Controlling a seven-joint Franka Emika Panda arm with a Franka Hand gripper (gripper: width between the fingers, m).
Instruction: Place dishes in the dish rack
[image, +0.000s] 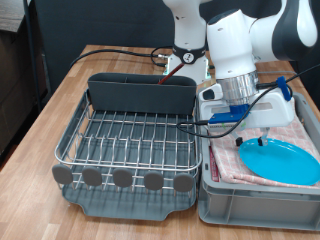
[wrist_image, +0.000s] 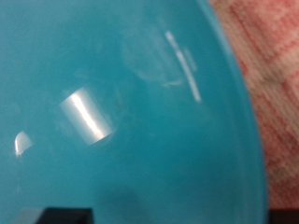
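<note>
The round bright-blue plate (image: 285, 160) lies in the grey tub on the pink checked cloth, at the exterior view's right. My gripper (image: 262, 137) hangs just above the plate's edge nearest the rack, very close to it. In the wrist view the blue plate (wrist_image: 121, 103) fills nearly the whole picture, with glare patches on it. The fingers do not show clearly there. The silver wire dish rack (image: 130, 140) on its dark grey tray stands at the exterior view's left, its grid bare. The white cup is out of view, and the wooden spoon's handle sticks up out of the rack's utensil trough.
The grey tub (image: 255, 200) lined with pink checked cloth (image: 235, 165) sits right beside the rack. The cloth also shows in the wrist view (wrist_image: 276, 84). The rack's grey utensil trough (image: 140, 92) stands at its far side. Cables trail from the arm over the wooden table (image: 60, 95).
</note>
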